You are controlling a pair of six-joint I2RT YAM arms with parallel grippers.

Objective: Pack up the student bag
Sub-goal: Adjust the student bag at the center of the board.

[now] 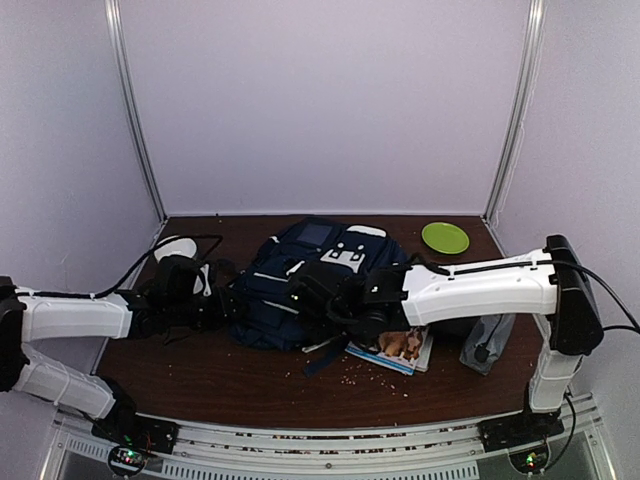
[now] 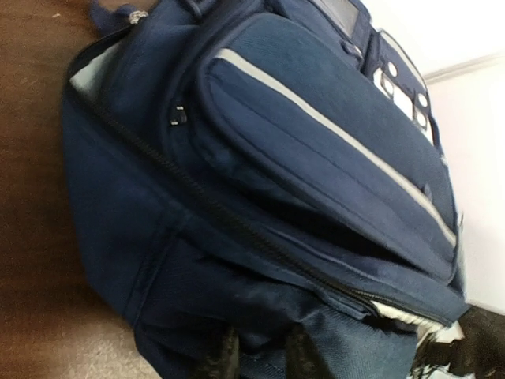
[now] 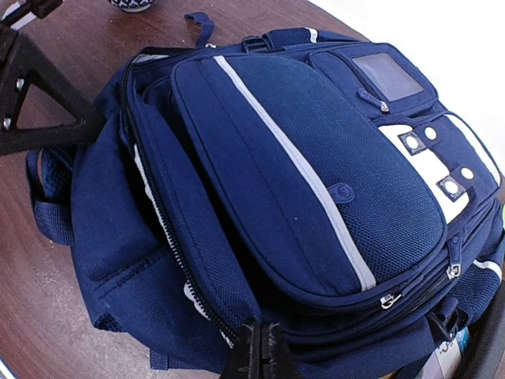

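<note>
student bag mid-table; free table strip near side. left gripper fingers straddle its side fabric, clamp unclear. right gripper closed at its edge. Book print unreadable.

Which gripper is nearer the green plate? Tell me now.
Right. The right gripper sits at the student bag's near edge; the left gripper sits at the bag's left side, farther from the green plate, with the bag between.

On table, student bag central, plate behind right, book right, pouch beyond
</note>
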